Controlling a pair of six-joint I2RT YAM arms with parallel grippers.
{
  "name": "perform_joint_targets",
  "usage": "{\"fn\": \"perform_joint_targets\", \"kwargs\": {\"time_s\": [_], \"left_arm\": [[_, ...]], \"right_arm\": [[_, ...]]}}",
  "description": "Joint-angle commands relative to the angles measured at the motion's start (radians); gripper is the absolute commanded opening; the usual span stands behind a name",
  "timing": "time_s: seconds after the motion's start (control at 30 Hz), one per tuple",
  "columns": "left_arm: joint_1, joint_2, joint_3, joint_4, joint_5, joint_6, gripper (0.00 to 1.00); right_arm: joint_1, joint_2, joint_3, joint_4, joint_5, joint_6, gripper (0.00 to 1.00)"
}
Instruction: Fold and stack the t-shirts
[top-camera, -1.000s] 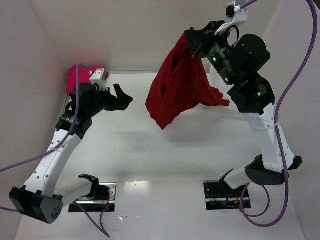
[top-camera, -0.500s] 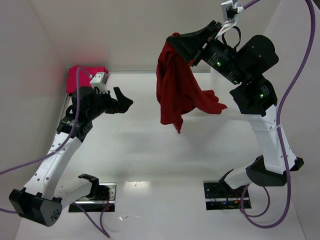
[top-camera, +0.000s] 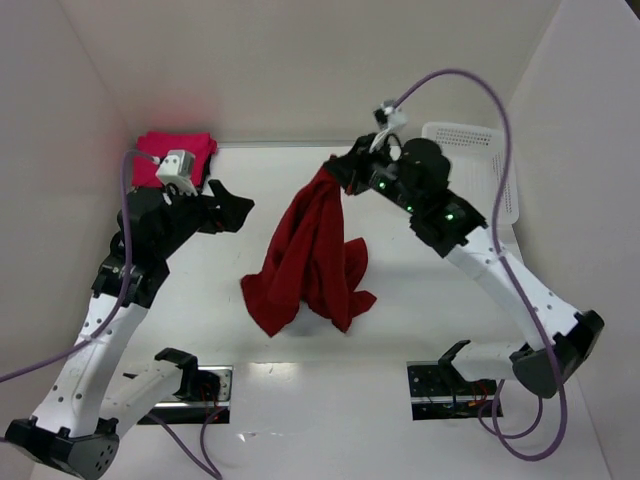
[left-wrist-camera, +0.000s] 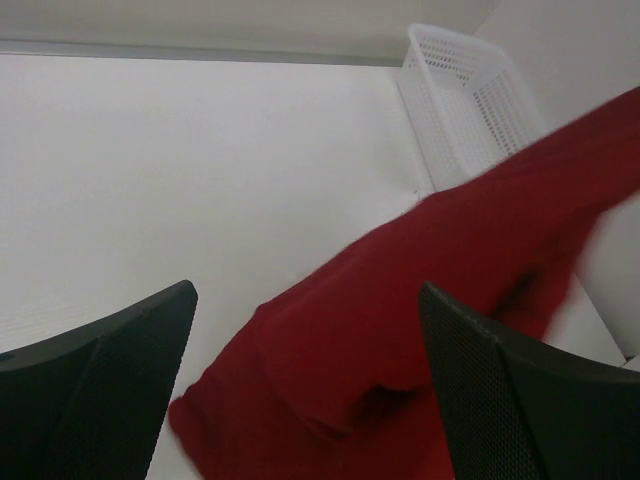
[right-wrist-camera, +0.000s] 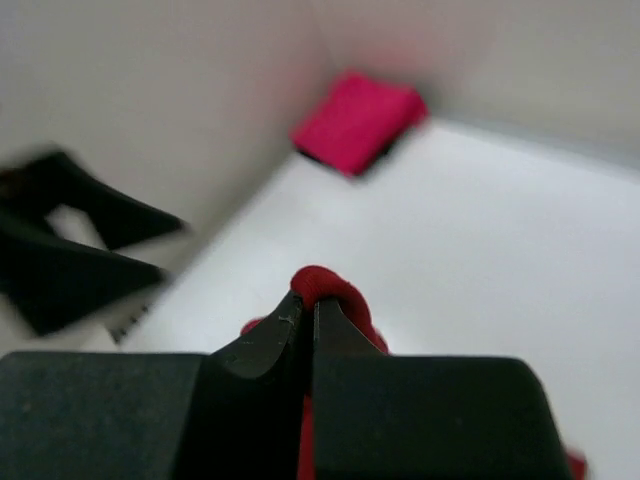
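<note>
right gripper (top-camera: 338, 175) pinches the limp, light crimson t-shirt (top-camera: 305, 265) by one edge, its bulk pooling at table (top-camera: 420, 290) centre; left gripper (top-camera: 235, 205) gapes empty at 9 o'clock; a loose corner looks the best hold

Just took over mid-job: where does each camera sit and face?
Top external: overhead from behind, looking down; left arm and right arm show.
Left wrist: faces the crimson t-shirt and basket; open left tool frames it.
Right wrist: faces the pink t-shirt; right tool shut on the crimson t-shirt.
Shared: crimson t-shirt in all.
</note>
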Motion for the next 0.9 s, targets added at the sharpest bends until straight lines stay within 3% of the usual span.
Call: {"fn": "perform_joint_targets", "kwargs": {"time_s": [0.0, 0.03, 0.1, 0.17, 0.27, 0.3, 0.43, 0.6, 0.7, 0.8, 0.83, 0.87], "left_arm": [[0.003, -0.037, 0.032, -0.012, -0.019, -0.021, 0.99], [0.003, -0.046, 0.032, -0.012, -0.019, -0.021, 0.99], [0.003, -0.055, 0.032, -0.012, -0.019, -0.021, 0.99], [0.003, -0.055, 0.032, -0.021, -0.019, -0.021, 0.99], [0.003, -0.055, 0.023, -0.021, -0.01, -0.021, 0.99], [0.003, -0.055, 0.023, -0.021, -0.001, -0.021, 0.99], [0.003, -0.046, 0.013, -0.012, 0.009, -0.021, 0.99], [0.003, -0.026, 0.004, -0.001, 0.041, -0.01, 0.99], [0.003, -0.026, -0.014, 0.008, 0.041, -0.01, 0.99], [0.003, -0.026, -0.014, 0.017, 0.041, -0.001, 0.99], [0.003, -0.026, -0.023, 0.017, 0.05, 0.01, 0.99], [0.003, -0.026, -0.023, 0.017, 0.05, 0.01, 0.99]], "right_arm": [[0.003, 0.0, -0.186, 0.068, 0.189, -0.028, 0.01], [0.003, 0.0, -0.218, 0.077, 0.207, -0.018, 0.01], [0.003, 0.027, -0.292, 0.077, 0.25, -0.018, 0.14], [0.003, 0.038, -0.336, 0.068, 0.287, -0.018, 0.37], [0.003, 0.047, -0.349, 0.029, 0.372, -0.028, 0.91], [0.003, 0.048, -0.338, 0.016, 0.415, -0.028, 0.96], [-0.037, 0.083, -0.231, -0.056, 0.532, -0.003, 0.99], [-0.073, 0.187, -0.083, -0.289, 0.842, 0.107, 0.99], [-0.164, 0.216, -0.097, -0.425, 0.85, 0.274, 0.99], [-0.26, 0.151, -0.221, -0.414, 0.815, 0.428, 0.99], [-0.302, 0.097, -0.276, -0.403, 0.781, 0.471, 0.93], [-0.316, 0.074, -0.276, -0.403, 0.781, 0.489, 0.93]]}}
